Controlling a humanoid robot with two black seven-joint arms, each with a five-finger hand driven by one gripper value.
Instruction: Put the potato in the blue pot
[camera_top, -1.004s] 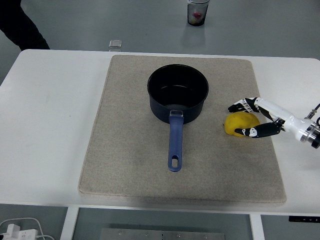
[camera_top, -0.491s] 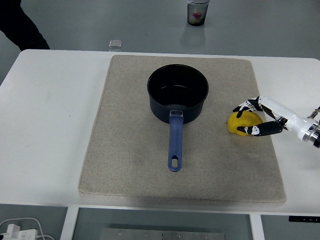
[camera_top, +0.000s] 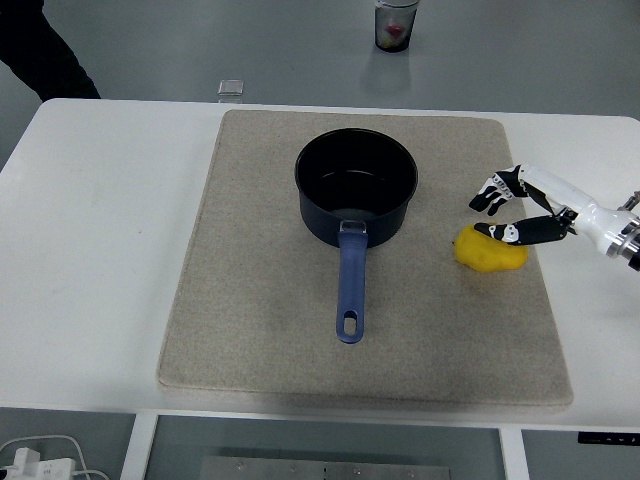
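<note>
One arm does the work, from the right. Nearest the table's front edge lies the beige mat (camera_top: 250, 340), with the pan's blue handle pointing down toward it, clear of the hand's path. Further in, the potato (camera_top: 489, 250) sits on the mat just right of the blue pot (camera_top: 356, 187), not yet inside. The right hand (camera_top: 515, 208) hovers over its far side, fingers (camera_top: 492, 196) nearly closed and gripping nothing, its thumb resting along the potato's top. Beyond the table stands a cup (camera_top: 396, 24).
</note>
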